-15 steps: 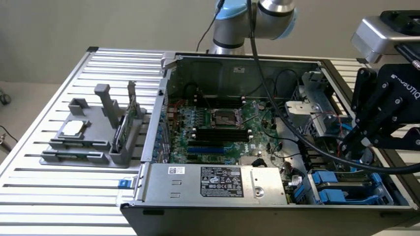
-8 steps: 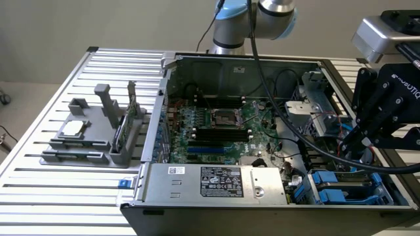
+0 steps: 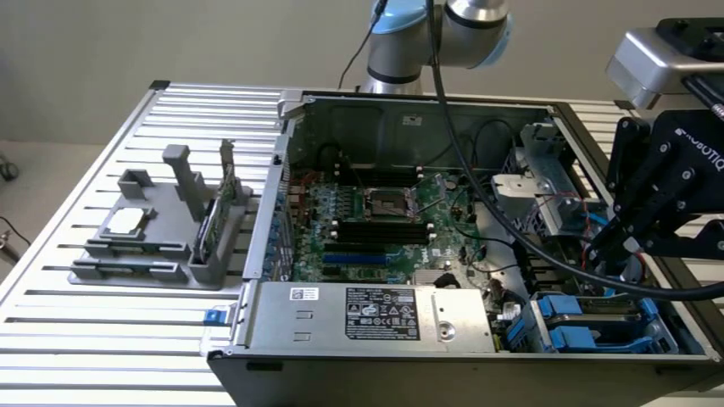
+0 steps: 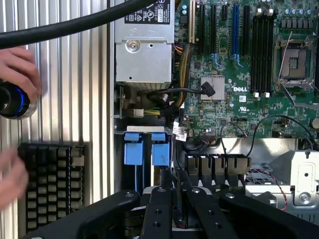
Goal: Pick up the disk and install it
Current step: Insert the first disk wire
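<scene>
Disk (image 4: 133, 153), blue-framed, inside open computer case (image 3: 278, 195)

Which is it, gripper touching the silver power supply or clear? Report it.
Apart. The exterior view shows the gripper over the drive bays at the view's right, with cables lying between it and the power supply.

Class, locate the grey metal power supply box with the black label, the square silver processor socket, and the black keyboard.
Grey metal power supply box (image 3: 385, 314): exterior view, on its black label.
Square silver processor socket (image 3: 385, 203): exterior view, socket centre.
Black keyboard (image 4: 50, 189): wrist view, middle keys.
</scene>
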`<state>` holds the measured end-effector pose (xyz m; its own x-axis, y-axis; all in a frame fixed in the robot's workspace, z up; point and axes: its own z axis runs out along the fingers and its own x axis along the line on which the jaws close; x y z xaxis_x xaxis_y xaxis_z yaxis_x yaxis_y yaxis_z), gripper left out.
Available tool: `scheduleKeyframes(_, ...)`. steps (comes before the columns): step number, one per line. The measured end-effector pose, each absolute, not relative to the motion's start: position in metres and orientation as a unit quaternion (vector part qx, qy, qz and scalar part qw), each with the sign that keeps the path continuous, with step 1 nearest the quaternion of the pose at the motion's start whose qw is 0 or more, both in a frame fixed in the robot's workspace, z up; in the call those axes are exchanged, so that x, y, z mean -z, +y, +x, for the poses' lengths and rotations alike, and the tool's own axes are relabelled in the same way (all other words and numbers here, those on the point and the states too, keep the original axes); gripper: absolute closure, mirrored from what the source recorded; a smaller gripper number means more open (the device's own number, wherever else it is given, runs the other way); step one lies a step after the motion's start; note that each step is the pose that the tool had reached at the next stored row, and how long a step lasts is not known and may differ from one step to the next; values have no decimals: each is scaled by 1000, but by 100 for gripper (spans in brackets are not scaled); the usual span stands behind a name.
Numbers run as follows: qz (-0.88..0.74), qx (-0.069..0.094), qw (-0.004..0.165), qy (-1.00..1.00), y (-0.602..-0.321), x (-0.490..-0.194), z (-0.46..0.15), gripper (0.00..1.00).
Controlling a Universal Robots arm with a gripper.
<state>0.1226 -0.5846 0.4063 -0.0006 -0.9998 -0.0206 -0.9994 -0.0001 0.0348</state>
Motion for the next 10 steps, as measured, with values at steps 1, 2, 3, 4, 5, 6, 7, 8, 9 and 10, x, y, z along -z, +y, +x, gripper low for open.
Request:
scheduleKeyframes(1, 707, 20, 5, -707, -585, -406, 123, 81)
scheduleKeyframes(2, 707, 20, 5, -707, -585, -406, 123, 81)
scheduleKeyframes(3, 707, 20, 5, -707, -585, -406, 123, 81)
scheduleKeyframes(4, 707, 20, 5, -707, -585, -406, 123, 81)
scheduleKeyframes(5, 707, 20, 5, -707, -585, -406, 123, 81)
scheduleKeyframes(6, 707, 20, 5, -707, -585, -406, 123, 81)
scheduleKeyframes(7, 707, 20, 5, -707, -585, -406, 123, 81)
scheduleKeyframes(8, 707, 20, 5, -707, -584, -406, 123, 81)
scheduleKeyframes(9, 707, 20, 5, -707, -584, -406, 124, 81)
scheduleKeyframes(10, 706, 20, 5, -708, -584, -406, 124, 81)
